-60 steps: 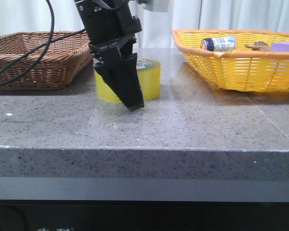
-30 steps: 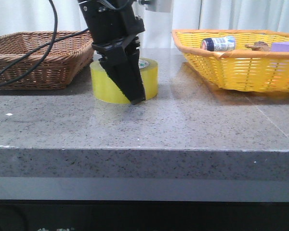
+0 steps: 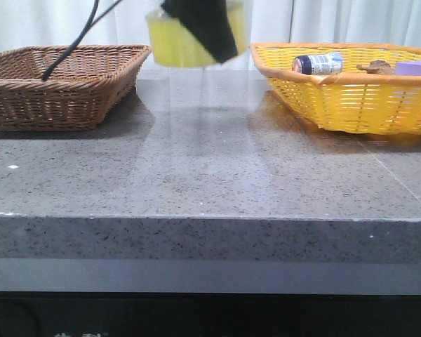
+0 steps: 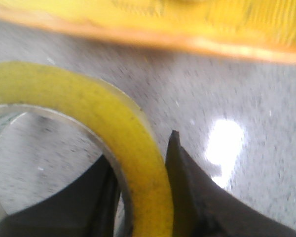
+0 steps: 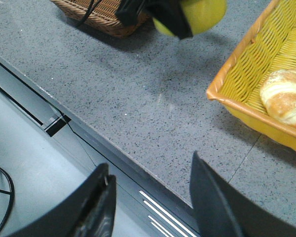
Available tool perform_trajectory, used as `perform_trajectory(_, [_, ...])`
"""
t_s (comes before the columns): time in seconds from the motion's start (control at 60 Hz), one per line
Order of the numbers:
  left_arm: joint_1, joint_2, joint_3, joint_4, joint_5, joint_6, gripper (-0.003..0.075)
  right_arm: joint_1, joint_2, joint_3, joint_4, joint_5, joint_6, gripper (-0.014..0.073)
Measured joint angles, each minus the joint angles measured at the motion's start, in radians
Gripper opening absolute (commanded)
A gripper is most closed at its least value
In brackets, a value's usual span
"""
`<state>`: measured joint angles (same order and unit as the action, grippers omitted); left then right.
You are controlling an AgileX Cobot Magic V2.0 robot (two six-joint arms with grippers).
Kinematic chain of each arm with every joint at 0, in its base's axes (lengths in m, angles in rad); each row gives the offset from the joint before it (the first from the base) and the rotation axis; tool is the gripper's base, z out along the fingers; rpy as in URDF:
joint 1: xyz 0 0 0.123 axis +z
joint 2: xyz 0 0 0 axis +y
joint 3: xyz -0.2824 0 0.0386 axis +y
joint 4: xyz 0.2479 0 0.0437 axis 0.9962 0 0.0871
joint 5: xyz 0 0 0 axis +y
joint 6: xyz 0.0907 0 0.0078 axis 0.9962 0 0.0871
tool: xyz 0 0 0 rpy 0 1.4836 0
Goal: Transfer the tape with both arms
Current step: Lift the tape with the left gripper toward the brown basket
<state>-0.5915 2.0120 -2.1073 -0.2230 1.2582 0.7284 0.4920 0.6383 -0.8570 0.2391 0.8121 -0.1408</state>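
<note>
Lifted clear of the tabletop [image 3: 210,175] since half a second ago, the tape [image 3: 179,38] is now carried high, where it was resting on the stone before. It is held by the left gripper [image 4: 138,197], whose fingers are clamped across the roll's wall: one finger is seen inside the pale core and one outside the yellow band in the left wrist view. This pinch through the ring is judged to be chosen so that the roll can be carried by this gripper alone.

Nearest the viewer, the right gripper [image 5: 150,197] is held with its fingers apart and nothing between them, out over the front edge of the tabletop and well apart from the tape. Its still stance is taken as idleness while the left gripper carries the roll.

Farther off, beside the raised left gripper on its right side, a yellow basket [image 3: 351,105] is seen with a small bottle [image 3: 317,64], a purple block [image 3: 415,67] and, in the right wrist view, a bread roll [image 5: 286,96] inside. On the other side of that gripper a brown basket [image 3: 56,91] stands, with a black cable [image 3: 77,42] trailing over it. The release is judged not yet made.
</note>
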Motion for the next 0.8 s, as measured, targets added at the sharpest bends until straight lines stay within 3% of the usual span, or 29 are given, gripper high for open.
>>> perform_trajectory(0.266, [0.025,0.0,-0.078,0.115,0.01,-0.187,0.0167,0.0,0.0,0.0,0.0,0.0,0.0,0.0381])
perform_trajectory(0.416, [0.077,0.0,-0.081,0.192,0.013,-0.299,0.0167,0.0,0.0,0.0,0.0,0.0,0.0,0.0381])
perform_trajectory(0.799, [0.256,0.002,-0.081,0.21,0.015,-0.458,0.0167,0.0,0.0,0.0,0.0,0.0,0.0,0.0381])
